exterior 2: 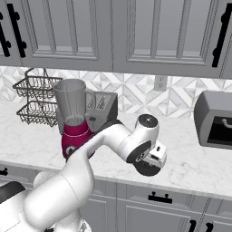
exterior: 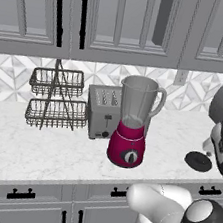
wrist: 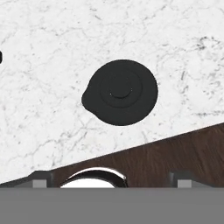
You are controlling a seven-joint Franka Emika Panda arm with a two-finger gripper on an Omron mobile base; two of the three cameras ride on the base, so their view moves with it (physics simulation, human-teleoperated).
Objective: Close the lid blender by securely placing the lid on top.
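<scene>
Lid (wrist: 120, 92) lies flat on bare counter (wrist: 52, 52) near its front edge, gripper (wrist: 111, 177) wide above.

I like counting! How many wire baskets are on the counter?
2: the upper basket and the lower basket, stacked on one rack left of the toaster. None seem hidden.

Arm folded at elbow, wrist pointing down; my gripper (wrist: 112, 179) jaws fully spread, nothing between them.
</scene>
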